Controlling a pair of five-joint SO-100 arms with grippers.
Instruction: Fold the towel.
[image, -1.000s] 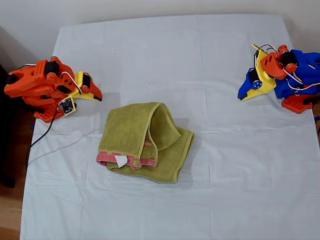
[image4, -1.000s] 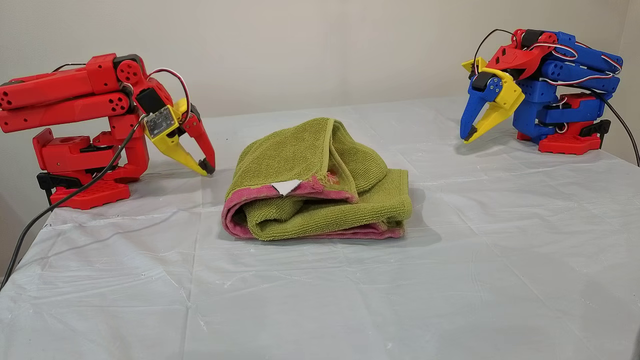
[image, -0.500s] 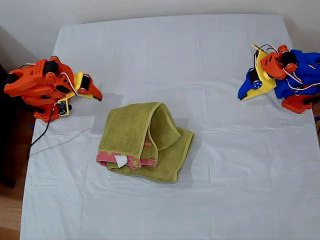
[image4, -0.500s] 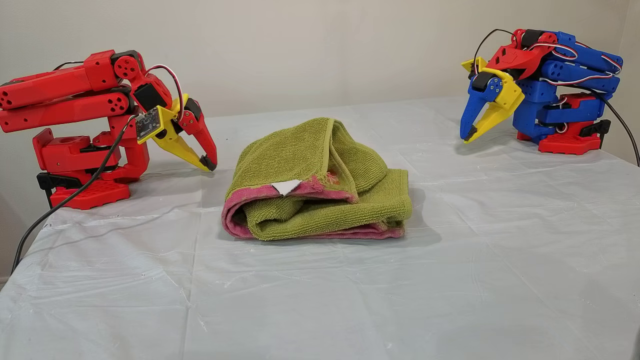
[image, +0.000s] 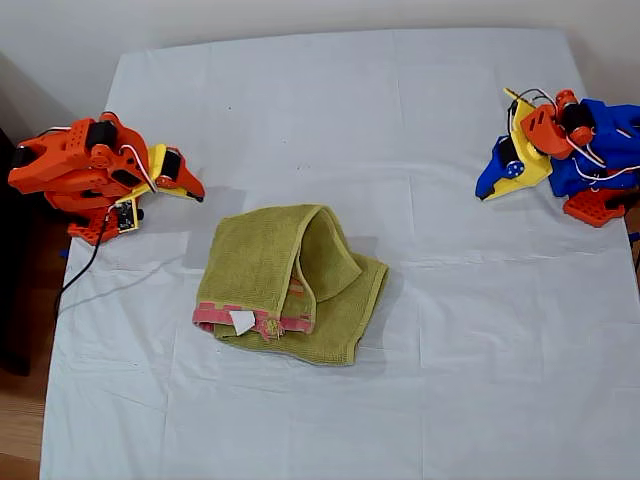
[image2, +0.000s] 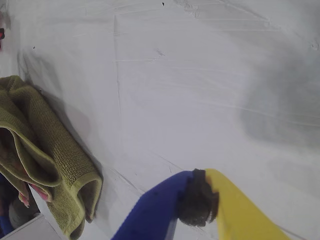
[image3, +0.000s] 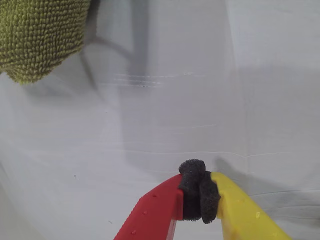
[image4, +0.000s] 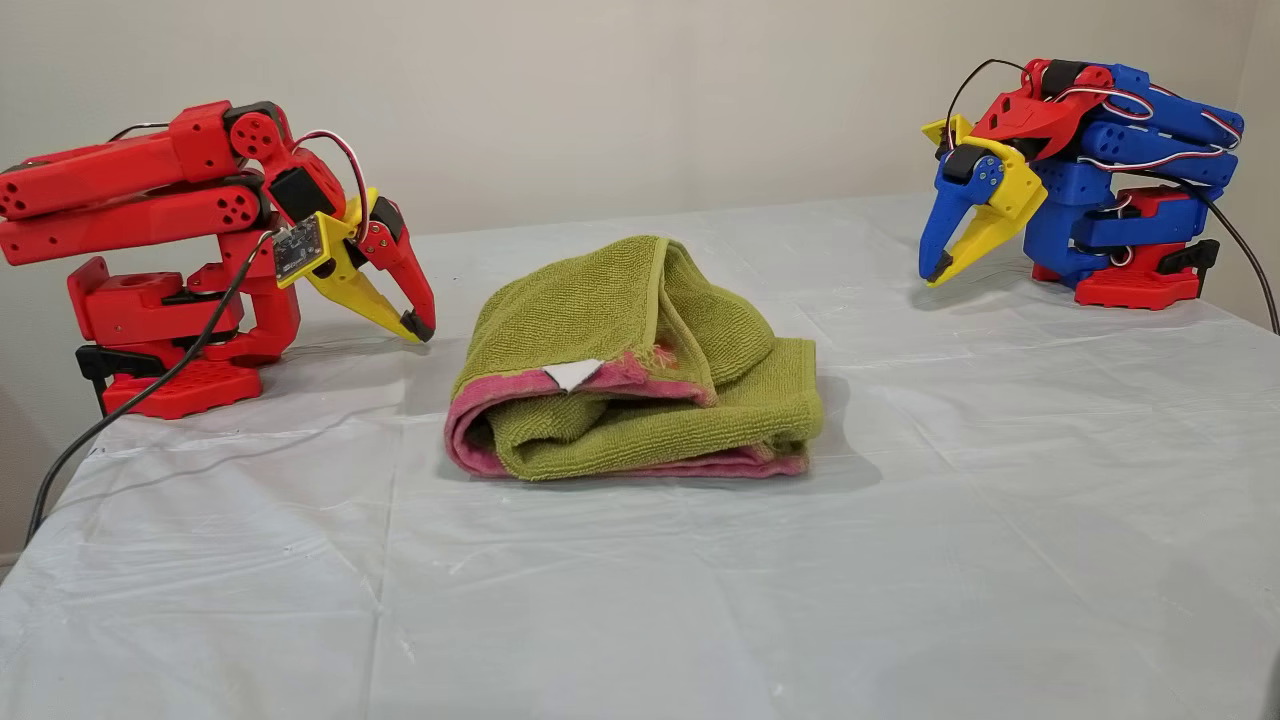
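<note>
The olive-green towel (image: 280, 285) lies in a loose folded bundle mid-table, its pink-red hem and white tag (image4: 572, 374) facing the front edge. A corner of the towel (image2: 50, 165) shows in the first wrist view, and an edge of the towel (image3: 40, 35) in the second. My first gripper (image: 483, 195), blue and yellow, rests shut at the exterior view's right, far from the towel. In the wrist view my first gripper (image2: 197, 205) has its tips together over bare cloth. My second gripper (image: 197, 195), red and yellow, hangs shut at the exterior view's left, a little off the towel's far corner, holding nothing (image3: 197, 192).
A white tablecloth (image: 400, 120) covers the whole table. The red arm's base (image4: 170, 385) and its black cable (image: 85, 265) sit at the exterior view's left edge. The blue arm's base (image4: 1130, 285) stands at the right edge.
My second gripper has risen slightly and tilted back toward its base over the last second. The towel and my first gripper have not moved.
</note>
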